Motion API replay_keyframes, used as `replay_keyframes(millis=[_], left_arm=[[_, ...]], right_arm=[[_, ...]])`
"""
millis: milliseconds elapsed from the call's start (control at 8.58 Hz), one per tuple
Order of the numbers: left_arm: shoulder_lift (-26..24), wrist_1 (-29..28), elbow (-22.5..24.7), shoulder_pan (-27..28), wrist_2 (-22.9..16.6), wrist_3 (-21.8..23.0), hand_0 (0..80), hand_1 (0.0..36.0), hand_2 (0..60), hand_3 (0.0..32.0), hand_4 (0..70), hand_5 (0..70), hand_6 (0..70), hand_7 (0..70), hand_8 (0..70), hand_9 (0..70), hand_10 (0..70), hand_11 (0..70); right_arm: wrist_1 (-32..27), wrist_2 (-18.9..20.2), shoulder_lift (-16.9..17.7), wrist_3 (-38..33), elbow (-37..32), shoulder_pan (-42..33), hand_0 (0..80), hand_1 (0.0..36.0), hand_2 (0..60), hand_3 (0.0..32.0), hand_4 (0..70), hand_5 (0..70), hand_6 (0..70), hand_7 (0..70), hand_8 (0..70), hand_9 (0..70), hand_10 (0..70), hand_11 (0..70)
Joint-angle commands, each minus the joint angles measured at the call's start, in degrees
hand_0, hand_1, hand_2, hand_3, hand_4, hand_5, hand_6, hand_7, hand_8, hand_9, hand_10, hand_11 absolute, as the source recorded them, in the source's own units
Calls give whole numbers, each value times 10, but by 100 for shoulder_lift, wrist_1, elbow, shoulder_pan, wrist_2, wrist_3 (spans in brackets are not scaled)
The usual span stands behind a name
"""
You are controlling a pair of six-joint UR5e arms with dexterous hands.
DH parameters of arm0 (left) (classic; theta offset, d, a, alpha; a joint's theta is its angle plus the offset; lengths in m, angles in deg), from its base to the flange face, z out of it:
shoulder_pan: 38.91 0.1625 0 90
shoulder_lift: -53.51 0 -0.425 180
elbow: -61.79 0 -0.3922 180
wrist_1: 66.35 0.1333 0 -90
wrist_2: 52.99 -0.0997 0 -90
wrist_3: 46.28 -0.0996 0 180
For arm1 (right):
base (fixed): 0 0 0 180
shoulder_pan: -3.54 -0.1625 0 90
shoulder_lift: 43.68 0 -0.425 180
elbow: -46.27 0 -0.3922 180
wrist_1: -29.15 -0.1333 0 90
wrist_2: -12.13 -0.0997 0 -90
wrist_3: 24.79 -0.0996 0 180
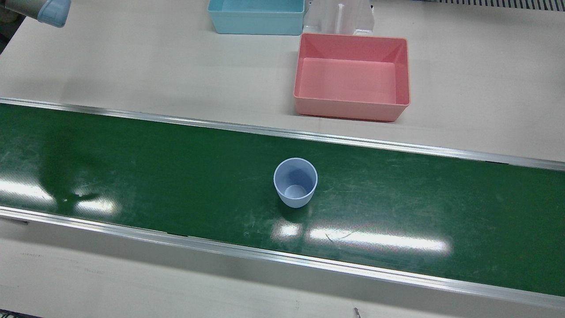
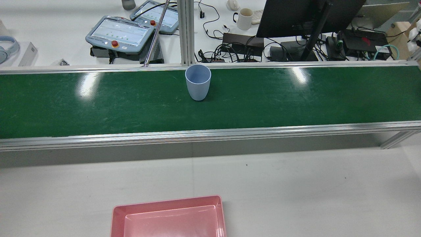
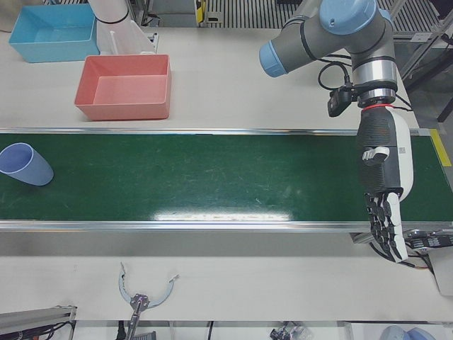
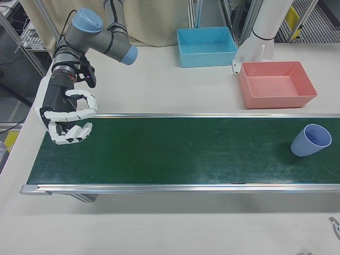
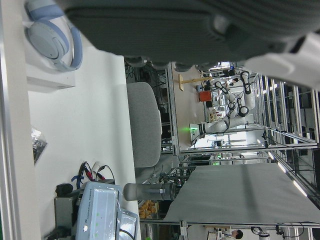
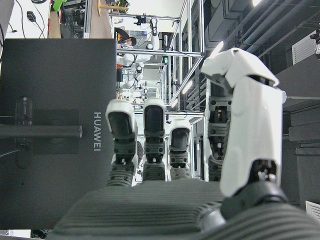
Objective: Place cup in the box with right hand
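A light blue cup (image 1: 295, 182) stands upright on the green belt (image 1: 441, 198), near its middle; it also shows as the cup (image 2: 197, 81), the cup (image 3: 24, 164) and the cup (image 4: 311, 141). The pink box (image 1: 352, 76) sits empty on the white table behind the belt, also seen as the pink box (image 4: 276, 84). My right hand (image 4: 66, 117) hovers over the belt's far end, fingers curled but apart, holding nothing, far from the cup. My left hand (image 3: 383, 191) hangs at the opposite end, fingers straight and nearly level, empty.
A blue box (image 1: 256, 15) stands beside the pink one near a white pedestal (image 1: 340, 17). Aluminium rails (image 1: 282, 132) border the belt. Beyond the belt lie teach pendants (image 2: 120, 33), a monitor (image 2: 296, 16) and cables.
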Motion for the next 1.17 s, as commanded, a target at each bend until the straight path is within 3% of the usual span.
replay_keyframes(millis=[0, 117, 233, 350, 466, 699, 932, 1049], left_arm=[[0, -9, 8, 9, 0, 0, 0, 0, 0, 0, 0, 0, 0, 0, 0, 0, 0, 0], [0, 0, 8, 9, 0, -9, 0, 0, 0, 0, 0, 0, 0, 0, 0, 0, 0, 0], [0, -9, 8, 0, 0, 0, 0, 0, 0, 0, 0, 0, 0, 0, 0, 0, 0, 0], [0, -18, 0, 0, 0, 0, 0, 0, 0, 0, 0, 0, 0, 0, 0, 0, 0, 0], [0, -18, 0, 0, 0, 0, 0, 0, 0, 0, 0, 0, 0, 0, 0, 0, 0, 0], [0, -9, 8, 0, 0, 0, 0, 0, 0, 0, 0, 0, 0, 0, 0, 0, 0, 0], [0, -26, 0, 0, 0, -9, 0, 0, 0, 0, 0, 0, 0, 0, 0, 0, 0, 0], [0, -26, 8, 0, 0, -9, 0, 0, 0, 0, 0, 0, 0, 0, 0, 0, 0, 0]], right_arm=[[-12, 61, -57, 3, 40, 96, 596, 272, 372, 0, 645, 126, 220, 700, 373, 539, 415, 590], [41, 87, 39, 3, 580, -156, 602, 286, 404, 0, 654, 123, 225, 700, 362, 529, 374, 536], [76, 70, 48, -545, 725, -124, 614, 295, 428, 0, 700, 121, 239, 700, 368, 543, 364, 522], [76, 27, 49, -759, 622, 42, 604, 287, 408, 0, 667, 124, 233, 700, 370, 541, 380, 544], [68, 18, 109, -692, 577, 165, 604, 287, 397, 0, 632, 127, 235, 700, 373, 543, 388, 554], [33, 17, 58, -149, 577, 271, 603, 286, 407, 0, 635, 128, 240, 700, 388, 564, 388, 554], [15, -9, -118, -76, 498, 404, 593, 279, 402, 0, 594, 130, 244, 700, 404, 585, 403, 574], [32, 0, -232, -67, 498, 413, 599, 287, 414, 0, 607, 130, 244, 700, 400, 580, 392, 560]])
